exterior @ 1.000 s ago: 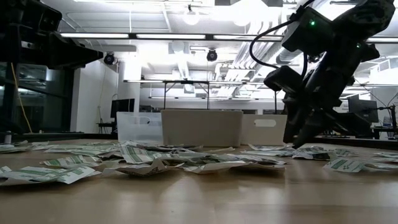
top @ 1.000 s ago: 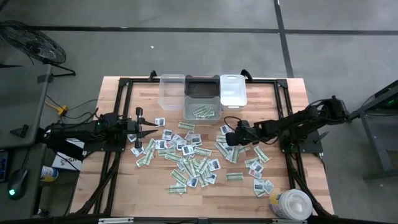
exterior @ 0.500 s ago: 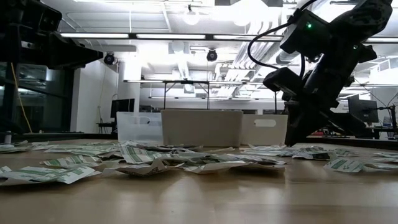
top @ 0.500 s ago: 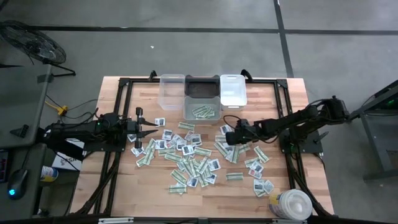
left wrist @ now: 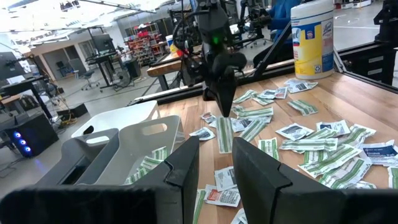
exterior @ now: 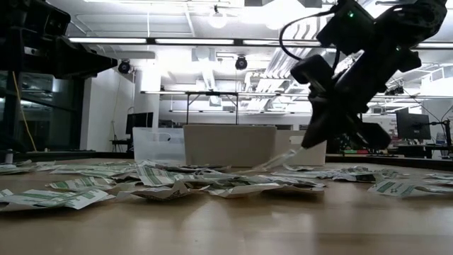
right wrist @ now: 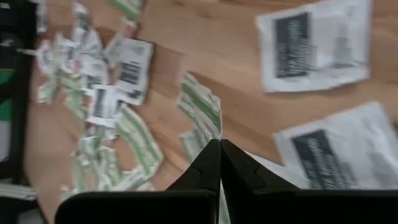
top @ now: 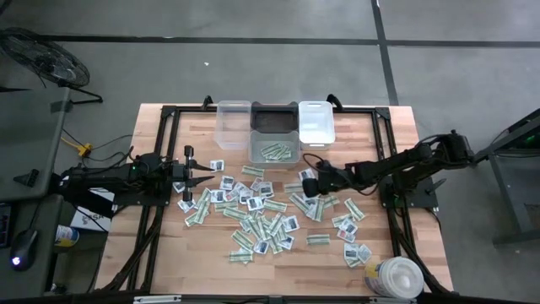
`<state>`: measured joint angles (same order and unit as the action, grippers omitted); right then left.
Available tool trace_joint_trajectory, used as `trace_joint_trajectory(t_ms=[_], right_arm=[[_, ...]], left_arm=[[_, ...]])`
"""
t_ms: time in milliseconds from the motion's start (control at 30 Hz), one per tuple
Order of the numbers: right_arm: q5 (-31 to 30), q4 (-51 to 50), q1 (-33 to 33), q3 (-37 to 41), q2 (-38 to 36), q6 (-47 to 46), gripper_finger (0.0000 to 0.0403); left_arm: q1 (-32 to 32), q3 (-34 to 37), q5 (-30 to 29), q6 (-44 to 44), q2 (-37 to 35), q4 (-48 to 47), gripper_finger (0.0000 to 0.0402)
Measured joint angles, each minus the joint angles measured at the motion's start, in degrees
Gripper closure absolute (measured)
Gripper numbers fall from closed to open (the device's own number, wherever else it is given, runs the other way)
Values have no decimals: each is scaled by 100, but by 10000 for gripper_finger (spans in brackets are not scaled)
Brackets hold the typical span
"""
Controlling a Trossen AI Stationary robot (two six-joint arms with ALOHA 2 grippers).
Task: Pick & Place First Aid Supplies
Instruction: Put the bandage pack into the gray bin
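Note:
The first aid supplies [top: 253,211] lie scattered as many small flat packets across the middle of the wooden table [top: 169,253]. My right gripper [top: 306,184] hovers over the pile's right part, slanting down, shut on one narrow green-and-white strip [left wrist: 225,134]. My left gripper [top: 202,177] rests level at the pile's left edge. Its fingers stand apart with nothing between them [left wrist: 216,168]. My right gripper pinches the strip's upper end [left wrist: 224,118] between its two fingertips [right wrist: 211,163], coming slantwise from above and from the table's right. The strip hangs below the fingers [exterior: 283,159], tilted. I cannot tell whether its lower end touches the pile.
At the far edge stand a clear bin [top: 234,121], a dark bin [top: 274,118] and a white bin [top: 316,122]. In front of them is a grey bin [top: 272,148] holding a few strips. A round white tub [top: 396,277] stands at the near right corner.
My right gripper has shut on the strip. It then rose a little, tipped, and went slightly toward the table's left. The strip's held end came up off the pile, so it now hangs below the fingers.

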<state>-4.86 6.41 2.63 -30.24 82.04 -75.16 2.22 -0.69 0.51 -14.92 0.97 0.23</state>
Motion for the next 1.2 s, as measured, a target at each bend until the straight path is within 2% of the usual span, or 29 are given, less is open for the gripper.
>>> trace_joint_trajectory(t_ms=[300, 633, 967, 1200], right_arm=[[-26, 836, 2, -2, -2, 221, 403], [-379, 2112, -14, -7, -7, 607, 403], [-447, 2171, -152, -129, -7, 821, 403], [-400, 1817, -650, -480, -7, 1128, 403]], left_arm=[[2, 0, 0, 2, 2, -2, 305], [2, 0, -1, 2, 1, -1, 305], [0, 0, -1, 0, 0, 0, 305], [0, -2, -2, 2, 0, -2, 305]])
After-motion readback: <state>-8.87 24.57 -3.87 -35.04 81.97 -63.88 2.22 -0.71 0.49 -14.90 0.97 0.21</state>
